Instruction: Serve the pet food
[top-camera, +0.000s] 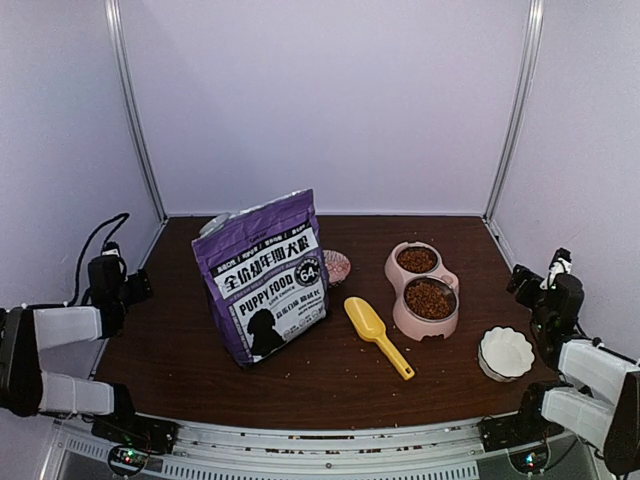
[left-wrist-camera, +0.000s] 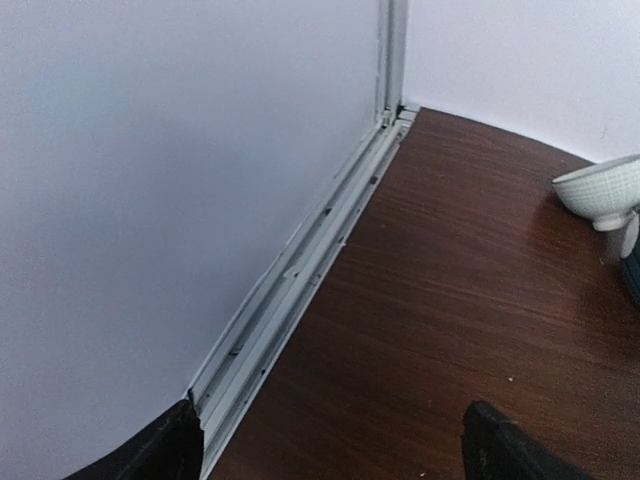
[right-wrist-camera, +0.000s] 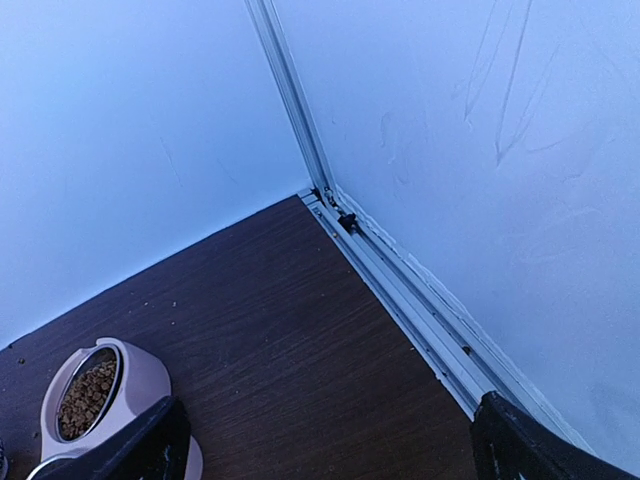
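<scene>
We count two bowls in the pink feeder (top-camera: 413, 326), both filled with pet food (top-camera: 429, 299). Right of the feeder is one empty white bowl (top-camera: 505, 352). The left fingers (left-wrist-camera: 150, 455) and right fingers (right-wrist-camera: 140, 450) are spread wide, holding nothing.

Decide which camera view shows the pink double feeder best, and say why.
Top external: the pink feeder shows whole, kibble in both halves. Right wrist catches just one filled end at its lower-left corner; left wrist shows none of it.

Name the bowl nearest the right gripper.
The white scalloped bowl, standing alone and empty at the near right. The two bowls in the pink feeder sit farther left and hold kibble.
</scene>
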